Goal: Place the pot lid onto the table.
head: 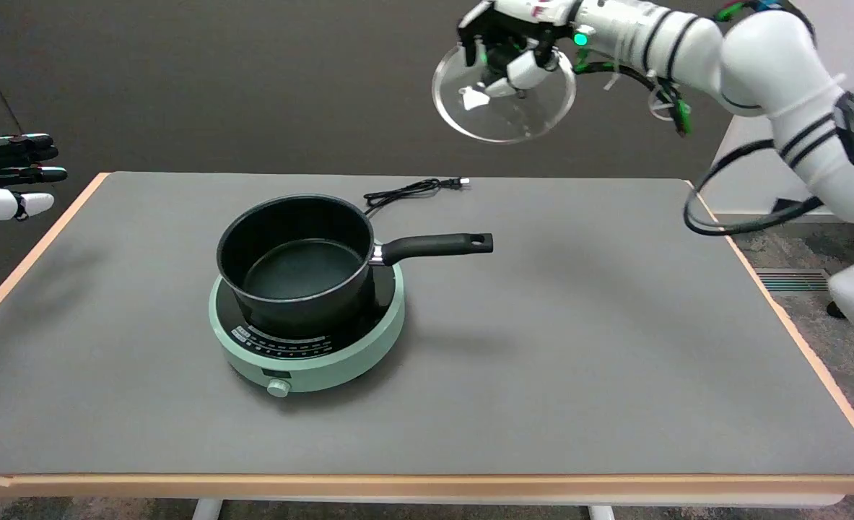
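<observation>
pot [297, 263]: black, open, sits on cooker, handle pointing right | cooker [307, 339]: round pale-green hotplate, left of centre, dark top with a dial scale, knob [279, 388] on its near edge | cord [412, 191]: black, coiled behind the pot, plug lying toward the far edge
</observation>
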Action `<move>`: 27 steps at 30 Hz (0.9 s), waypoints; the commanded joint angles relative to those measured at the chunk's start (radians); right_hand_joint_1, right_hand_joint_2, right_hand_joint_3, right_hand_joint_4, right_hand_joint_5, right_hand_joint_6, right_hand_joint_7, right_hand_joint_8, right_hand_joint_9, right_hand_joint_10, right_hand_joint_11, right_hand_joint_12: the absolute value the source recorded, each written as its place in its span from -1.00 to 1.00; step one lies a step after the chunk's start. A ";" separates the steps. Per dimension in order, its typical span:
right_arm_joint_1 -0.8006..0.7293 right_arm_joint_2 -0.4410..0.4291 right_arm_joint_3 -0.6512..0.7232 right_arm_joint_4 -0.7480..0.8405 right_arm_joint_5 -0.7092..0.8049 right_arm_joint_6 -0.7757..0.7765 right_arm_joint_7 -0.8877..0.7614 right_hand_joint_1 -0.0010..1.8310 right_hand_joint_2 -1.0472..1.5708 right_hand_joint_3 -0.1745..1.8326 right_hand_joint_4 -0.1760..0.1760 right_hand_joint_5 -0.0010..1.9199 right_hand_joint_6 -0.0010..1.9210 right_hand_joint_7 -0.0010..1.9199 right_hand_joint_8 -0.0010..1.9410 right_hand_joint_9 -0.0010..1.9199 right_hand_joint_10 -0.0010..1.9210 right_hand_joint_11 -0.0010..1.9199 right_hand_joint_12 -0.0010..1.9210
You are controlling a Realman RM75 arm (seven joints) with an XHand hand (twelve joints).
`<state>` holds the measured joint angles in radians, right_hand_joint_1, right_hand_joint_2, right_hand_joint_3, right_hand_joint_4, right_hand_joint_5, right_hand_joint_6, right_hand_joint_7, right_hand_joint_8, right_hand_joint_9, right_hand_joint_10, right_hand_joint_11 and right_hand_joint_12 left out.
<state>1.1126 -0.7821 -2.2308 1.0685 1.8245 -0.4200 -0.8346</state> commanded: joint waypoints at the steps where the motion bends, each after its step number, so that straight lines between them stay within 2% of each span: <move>1: -0.330 0.160 0.358 0.096 0.000 0.086 0.064 0.49 0.52 -0.42 1.00 -0.27 0.03 -0.04 0.22 -0.11 0.40 -0.22 0.79; 7: -0.507 0.146 0.543 0.151 0.008 0.122 0.115 0.49 0.52 -0.43 1.00 -0.27 0.02 -0.04 0.22 -0.10 0.41 -0.22 0.81; 11: -0.598 0.128 0.654 0.175 0.065 0.139 0.141 0.49 0.52 -0.43 1.00 -0.26 0.00 -0.04 0.22 -0.10 0.41 -0.22 0.83; 22: -0.727 0.071 0.778 0.174 0.141 0.145 0.141 0.48 0.52 -0.43 1.00 -0.26 -0.02 -0.04 0.23 -0.11 0.42 -0.23 0.88; 27: -0.752 0.063 0.777 0.171 0.141 0.144 0.141 0.48 0.52 -0.43 1.00 -0.27 -0.02 -0.05 0.23 -0.11 0.42 -0.23 0.89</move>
<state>0.5662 -0.6828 -1.6426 1.2098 1.9016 -0.3035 -0.7239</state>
